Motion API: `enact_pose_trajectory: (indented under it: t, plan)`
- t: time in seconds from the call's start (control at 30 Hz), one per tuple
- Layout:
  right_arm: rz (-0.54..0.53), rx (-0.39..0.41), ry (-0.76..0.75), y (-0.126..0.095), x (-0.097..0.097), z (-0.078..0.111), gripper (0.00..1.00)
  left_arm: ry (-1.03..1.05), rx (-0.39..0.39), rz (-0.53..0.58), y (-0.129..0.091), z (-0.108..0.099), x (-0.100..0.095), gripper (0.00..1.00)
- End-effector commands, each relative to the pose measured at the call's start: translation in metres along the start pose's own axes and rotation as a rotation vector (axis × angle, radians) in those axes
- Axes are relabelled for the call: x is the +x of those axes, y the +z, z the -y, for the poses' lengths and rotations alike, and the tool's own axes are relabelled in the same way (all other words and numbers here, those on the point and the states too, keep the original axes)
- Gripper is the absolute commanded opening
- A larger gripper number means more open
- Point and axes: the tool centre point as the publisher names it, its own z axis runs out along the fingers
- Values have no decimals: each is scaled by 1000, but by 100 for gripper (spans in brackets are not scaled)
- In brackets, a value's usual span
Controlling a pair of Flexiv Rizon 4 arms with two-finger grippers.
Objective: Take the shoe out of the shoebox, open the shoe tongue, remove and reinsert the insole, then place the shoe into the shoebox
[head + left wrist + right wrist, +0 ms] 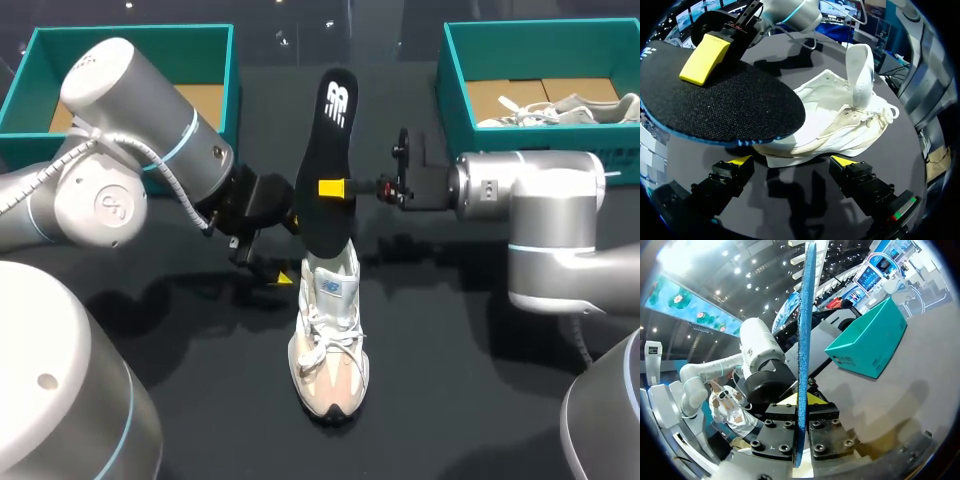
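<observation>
Your right gripper (332, 187) is clamped on the insole (327, 140), holding it upright at the head view's centre. Its lower end sits at the collar of the shoe (330, 350), which stands on the table just below. Your left gripper (790, 162) has its fingers spread, with the shoe just ahead and untouched. This looks like the insole step. Next, steady the shoe and feed the insole's lower end in behind the raised tongue (862, 70).
</observation>
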Motion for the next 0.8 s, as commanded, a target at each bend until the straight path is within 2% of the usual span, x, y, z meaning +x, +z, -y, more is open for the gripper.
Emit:
enact_pose_trajectory:
  t: [0.03, 0.8]
  plan:
    - [8, 8, 9, 1, 1, -2, 0, 0, -1, 0, 1, 0, 0, 100]
    - [33, 20, 70, 0, -1, 1, 0, 0, -1, 0, 1, 0, 0, 100]
